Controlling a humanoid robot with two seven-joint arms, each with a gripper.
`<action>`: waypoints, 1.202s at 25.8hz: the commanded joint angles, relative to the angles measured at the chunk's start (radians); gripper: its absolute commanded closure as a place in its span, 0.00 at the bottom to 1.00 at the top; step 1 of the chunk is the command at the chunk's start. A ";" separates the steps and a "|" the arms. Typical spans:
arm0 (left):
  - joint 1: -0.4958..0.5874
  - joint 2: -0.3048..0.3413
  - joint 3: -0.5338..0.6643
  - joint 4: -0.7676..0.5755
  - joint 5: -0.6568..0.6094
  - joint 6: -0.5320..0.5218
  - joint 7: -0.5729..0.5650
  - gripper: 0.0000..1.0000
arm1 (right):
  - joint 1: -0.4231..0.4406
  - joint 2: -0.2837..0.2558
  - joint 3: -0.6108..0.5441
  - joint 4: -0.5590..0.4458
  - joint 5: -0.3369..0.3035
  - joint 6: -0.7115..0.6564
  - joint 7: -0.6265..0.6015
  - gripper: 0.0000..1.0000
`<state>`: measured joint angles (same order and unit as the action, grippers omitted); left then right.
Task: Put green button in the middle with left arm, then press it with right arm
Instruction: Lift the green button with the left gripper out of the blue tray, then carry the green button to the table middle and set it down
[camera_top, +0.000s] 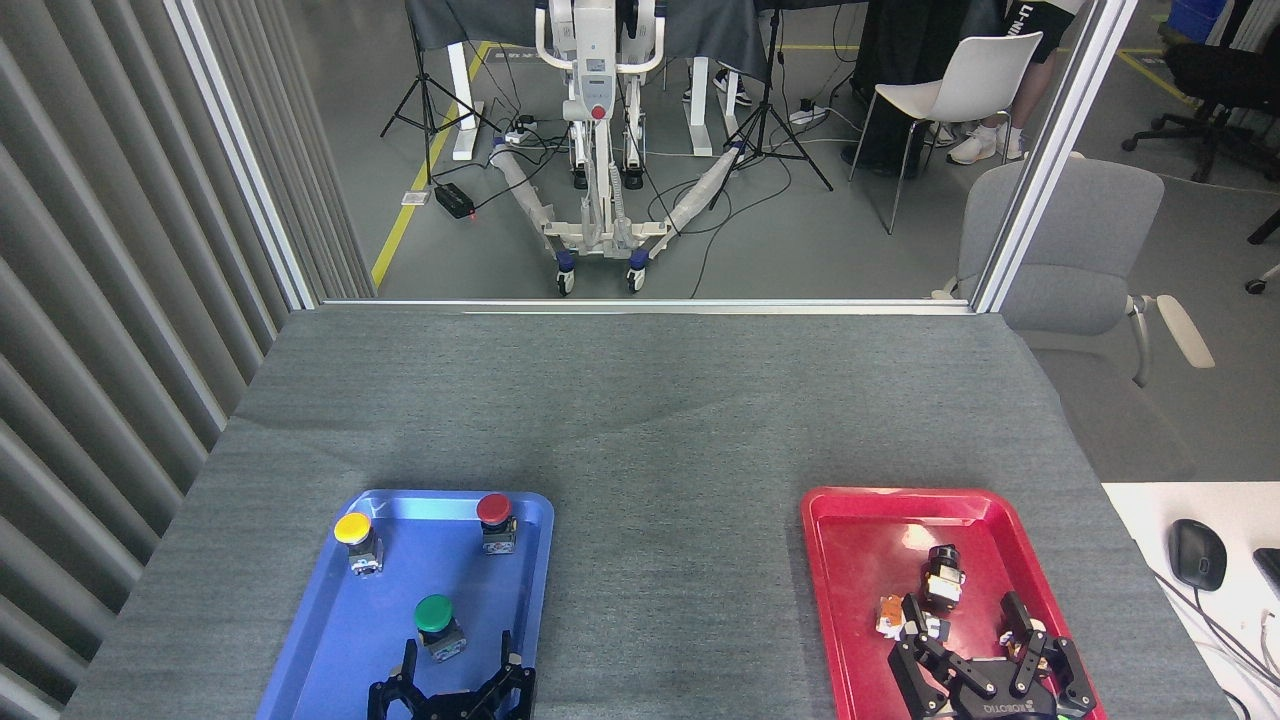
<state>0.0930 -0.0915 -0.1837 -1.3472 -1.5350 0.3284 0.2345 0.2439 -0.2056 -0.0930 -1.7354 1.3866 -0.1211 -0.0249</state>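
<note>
At the near edge of the table, the left gripper (455, 668) pokes up over the near end of the blue tray (330, 630), with its black fingers spread apart and holding nothing. The right gripper (985, 640) sits over the near end of the red tray (860, 600), fingers spread wide too, right next to some small parts. One small orange and white part (893, 616) lies just beside its fingers, and a black part (942, 575) lies a bit farther in. The green button (436, 622) stands in the blue tray, near the middle of the tray's near half, just past the left fingertips and not touching them. It stands upright, with its round green cap on top and its little grey base below. Nothing sits between the button and the fingers. Farther back in the same tray, the yellow button (356, 538) stands by the far left corner and the red button (495, 519) by the far right corner, both well apart from the green one. Between the two trays the grey table cloth (670, 560) is bare. Past the table's far edge there is a white machine on wheels (598, 130) and a white chair (965, 85) on the floor.
</note>
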 joint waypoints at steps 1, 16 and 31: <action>-0.015 0.007 0.004 0.020 0.061 0.000 -0.001 0.05 | 0.000 -0.001 0.001 0.000 0.000 0.000 0.000 0.01; -0.111 0.016 0.035 0.152 0.081 0.000 -0.012 0.16 | 0.000 -0.006 -0.001 0.000 0.002 -0.002 -0.003 0.01; -0.092 0.075 0.059 0.122 0.075 -0.109 -0.004 0.92 | 0.000 -0.003 0.009 0.000 0.002 -0.002 -0.003 0.00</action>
<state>0.0003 -0.0323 -0.1239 -1.2132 -1.4586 0.2772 0.2191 0.2439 -0.2087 -0.0848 -1.7347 1.3883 -0.1227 -0.0279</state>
